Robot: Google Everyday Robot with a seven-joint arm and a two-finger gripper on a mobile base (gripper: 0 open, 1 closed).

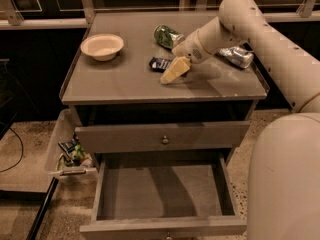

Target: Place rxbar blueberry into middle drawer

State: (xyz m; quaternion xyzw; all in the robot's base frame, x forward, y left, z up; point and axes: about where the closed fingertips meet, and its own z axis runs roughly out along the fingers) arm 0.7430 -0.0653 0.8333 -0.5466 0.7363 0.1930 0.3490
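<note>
The rxbar blueberry, a small dark navy bar, lies flat on the cabinet top near its middle. My gripper reaches in from the right and hangs low over the top, its cream tip right beside the bar's right end and partly over it. The middle drawer is pulled out at the bottom of the cabinet, and its grey floor is bare. The upper drawer front with a round knob is closed above it.
A green can lies on its side behind the bar. A silver can lies at the right, partly behind my arm. A cream bowl stands at the back left. A bin with items hangs left of the cabinet.
</note>
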